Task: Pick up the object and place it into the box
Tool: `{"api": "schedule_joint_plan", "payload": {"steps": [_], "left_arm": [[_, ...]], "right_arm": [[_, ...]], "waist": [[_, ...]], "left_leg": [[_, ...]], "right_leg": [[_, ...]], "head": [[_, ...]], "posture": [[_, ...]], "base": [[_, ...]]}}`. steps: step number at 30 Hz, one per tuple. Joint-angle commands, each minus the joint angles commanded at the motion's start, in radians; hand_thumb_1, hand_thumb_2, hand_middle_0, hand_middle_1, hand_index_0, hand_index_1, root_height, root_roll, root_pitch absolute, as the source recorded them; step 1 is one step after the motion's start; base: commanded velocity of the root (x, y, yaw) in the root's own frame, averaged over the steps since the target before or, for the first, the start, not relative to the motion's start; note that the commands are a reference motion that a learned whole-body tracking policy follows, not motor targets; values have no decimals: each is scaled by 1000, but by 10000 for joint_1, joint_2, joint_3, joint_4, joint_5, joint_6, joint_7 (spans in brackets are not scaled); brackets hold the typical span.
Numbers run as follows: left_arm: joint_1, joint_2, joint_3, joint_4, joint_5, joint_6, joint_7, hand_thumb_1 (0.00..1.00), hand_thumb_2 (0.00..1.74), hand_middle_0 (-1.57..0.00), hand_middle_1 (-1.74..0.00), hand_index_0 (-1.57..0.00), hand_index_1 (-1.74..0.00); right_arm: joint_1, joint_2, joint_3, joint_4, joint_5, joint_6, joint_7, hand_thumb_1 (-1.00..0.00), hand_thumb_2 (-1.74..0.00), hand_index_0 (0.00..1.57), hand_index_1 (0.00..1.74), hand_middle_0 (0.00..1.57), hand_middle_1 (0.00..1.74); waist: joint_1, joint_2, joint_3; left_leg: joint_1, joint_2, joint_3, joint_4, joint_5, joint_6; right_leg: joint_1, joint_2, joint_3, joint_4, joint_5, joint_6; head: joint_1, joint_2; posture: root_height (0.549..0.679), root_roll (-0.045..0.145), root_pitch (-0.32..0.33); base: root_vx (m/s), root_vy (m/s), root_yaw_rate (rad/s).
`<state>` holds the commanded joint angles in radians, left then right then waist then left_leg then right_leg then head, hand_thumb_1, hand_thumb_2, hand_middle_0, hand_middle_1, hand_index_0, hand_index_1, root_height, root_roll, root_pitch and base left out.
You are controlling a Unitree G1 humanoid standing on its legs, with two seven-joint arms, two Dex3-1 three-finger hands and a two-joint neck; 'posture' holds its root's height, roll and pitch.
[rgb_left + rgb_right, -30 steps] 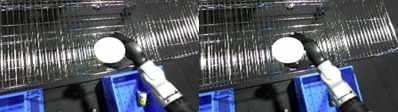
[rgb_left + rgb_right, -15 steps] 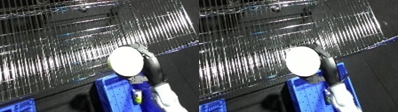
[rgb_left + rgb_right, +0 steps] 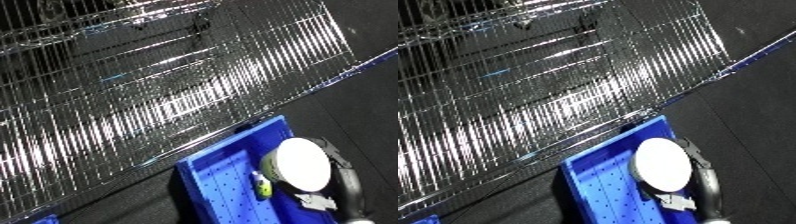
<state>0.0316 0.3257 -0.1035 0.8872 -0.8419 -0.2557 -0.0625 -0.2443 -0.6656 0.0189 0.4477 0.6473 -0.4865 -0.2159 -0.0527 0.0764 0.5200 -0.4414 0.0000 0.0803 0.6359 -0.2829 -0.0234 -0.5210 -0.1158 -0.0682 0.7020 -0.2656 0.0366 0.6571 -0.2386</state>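
Since half a second ago, your right robot hand [image 3: 336,161] has brought the white round object [image 3: 302,164] lower in both views, from the edge of the wire rack down over the blue bin. The whole picture has also tilted, so part of that shift is your head camera turning and not the things themselves.

You now have the white round object held over the open blue bin [image 3: 218,175], its pale flat face turned up toward the camera. Your right robot hand sits behind and to the right of it, dark fingers curled round its rim, so the hand is clamped on the object. The silver forearm [image 3: 709,187] runs from there down to the lower edge of the view.

You can see a small yellow-green item [image 3: 263,186] inside the bin, just beside the object's lower left edge. The bin's floor shows rows of small holes.

Behind the bin, the wire rack [image 3: 160,95] fills most of the view, running on a slant from lower left to upper right. Dark floor [image 3: 373,95] lies to the right of it.

Your left robot hand shows in neither view.
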Motion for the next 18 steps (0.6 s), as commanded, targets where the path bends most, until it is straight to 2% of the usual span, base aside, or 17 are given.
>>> {"api": "schedule_joint_plan", "payload": {"steps": [2, 3, 4, 6, 7, 8, 10, 15, 18], "left_arm": [[-39, -22, -81, 104, -56, -66, -58, 0, 0, 0, 0, 0, 0], [-75, -56, -171, 192, -80, -120, -115, 0, 0, 0, 0, 0, 0], [-75, -56, -171, 192, -80, -120, -115, 0, 0, 0, 0, 0, 0], [-112, -86, -290, 264, -123, -156, -154, 0, 0, 0, 0, 0, 0], [-158, -99, -404, 329, -171, -172, -198, 0, 0, 0, 0, 0, 0], [-158, -99, -404, 329, -171, -172, -198, 0, 0, 0, 0, 0, 0], [-242, -79, -533, 413, -251, -147, -288, 0, 0, 0, 0, 0, 0], [-339, -54, -637, 545, -346, -104, -393, 0, 0, 0, 0, 0, 0], [-402, -34, -723, 656, -397, -69, -446, 0, 0, 0, 0, 0, 0]], "right_arm": [[65, -23, -47, 717, 318, -162, 161, -400, -696, 628, 696, 628, 696], [65, -68, -65, 1411, 526, -240, 302, -300, -522, 471, 522, 471, 522], [65, -68, -65, 1411, 526, -240, 302, -300, -522, 471, 522, 471, 522], [-7, -127, -49, 2049, 685, -266, 453, -200, -348, 314, 348, 314, 348], [-98, -164, -47, 2609, 792, -275, 590, -100, -174, 157, 174, 157, 174], [-98, -164, -47, 2609, 792, -275, 590, -100, -174, 157, 174, 157, 174], [-251, -199, -36, 3338, 899, -289, 773, 0, 0, 0, 0, 0, 0], [-403, -199, 6, 4038, 1002, -237, 926, 0, 0, 0, 0, 0, 0], [-475, -122, -8, 4612, 1248, -44, 1223, 0, 0, 0, 0, 0, 0]], "waist": [[-43, 78, 0], [-70, 160, 0], [-70, 160, 0], [-82, 244, 0], [-85, 327, 0], [-85, 327, 0], [-72, 434, 0], [-53, 518, 0], [-19, 548, 0]], "left_leg": [[133, -27, 21, -83, 28, -12], [253, -57, 36, -153, 58, -27], [253, -57, 36, -153, 58, -27], [345, -85, 54, -207, 79, -40], [420, -118, 72, -266, 89, -46], [420, -118, 72, -266, 89, -46], [491, -165, 91, -360, 93, -46], [538, -204, 84, -463, 137, -59], [576, -231, 48, -527, 175, -65]], "right_leg": [[100, -6, 34, -94, 22, -1], [199, -23, 56, -178, 37, -9], [199, -23, 56, -178, 37, -9], [267, -42, 73, -226, 41, -17], [313, -57, 86, -274, 50, -22], [313, -57, 86, -274, 50, -22], [340, -69, 103, -337, 73, -17], [354, -50, 114, -388, 88, -15], [398, -27, 94, -422, 93, -18]], "head": [[382, -108], [725, -207], [725, -207], [966, -270], [1162, -335], [1162, -335], [1366, -399], [1530, -495], [1564, -652]], "posture": [[645, 83, 80], [646, 86, 75], [646, 86, 75], [647, 88, 70], [647, 91, 67], [647, 91, 67], [648, 93, 66], [648, 95, 65], [648, 96, 62]], "base": [[-13, 29, -70], [-4, 27, -43], [-4, 27, -43], [0, 27, -26], [-4, 19, 2], [-4, 19, 2], [-14, 13, 13], [-21, 4, 21], [-13, -9, 31]]}}
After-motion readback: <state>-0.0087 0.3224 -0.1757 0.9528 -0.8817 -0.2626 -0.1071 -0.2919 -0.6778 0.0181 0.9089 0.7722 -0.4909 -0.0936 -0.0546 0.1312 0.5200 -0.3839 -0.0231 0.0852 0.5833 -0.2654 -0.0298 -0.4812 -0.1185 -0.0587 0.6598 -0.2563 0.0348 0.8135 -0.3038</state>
